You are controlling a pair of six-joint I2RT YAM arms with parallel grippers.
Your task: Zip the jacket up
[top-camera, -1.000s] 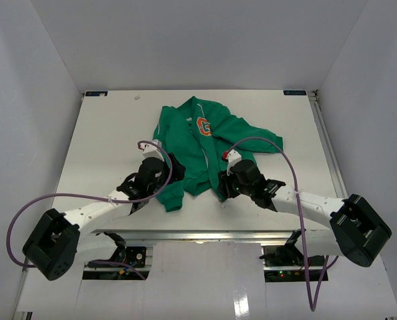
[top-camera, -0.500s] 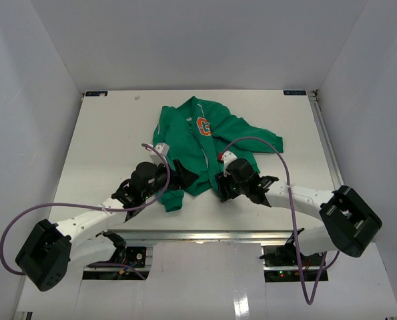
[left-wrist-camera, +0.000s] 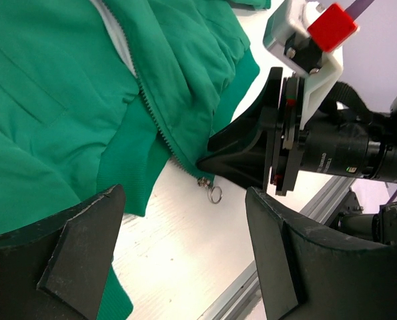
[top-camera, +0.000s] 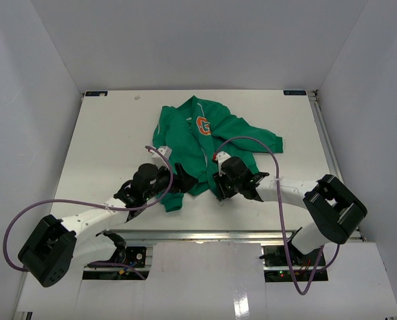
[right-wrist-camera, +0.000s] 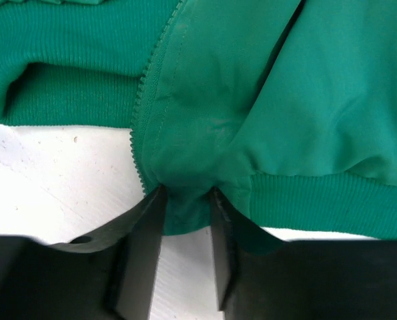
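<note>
I see the small green cloth jacket (top-camera: pixel 201 143) lying near the middle of the flat white counter (top-camera: pixel 105 133). It is crumpled, and one sleeve sticks out to the right. An orange letter G (top-camera: pixel 203 125) sits on its chest. A thin white line runs down the front. The bottom edge points to the lower part of the frame.

My right pincer (right-wrist-camera: pixel 185 230) is closing on the jacket's bottom edge, just beside the row of green zipper teeth (right-wrist-camera: pixel 143 107). A fold of green cloth lies between its two dark fingers. A ribbed band (right-wrist-camera: pixel 65 87) lies at the upper left of that view.

My left pincer (left-wrist-camera: pixel 185 257) is spread wide and holds nothing. It hangs over the bottom edge of the jacket. In the middle of its view a small silver ring pull (left-wrist-camera: pixel 214 194) shows at the low end of the zipper, close to the right pincer's tip. The front is not closed there, and pale lining (left-wrist-camera: pixel 118 40) shows at the top.
</note>
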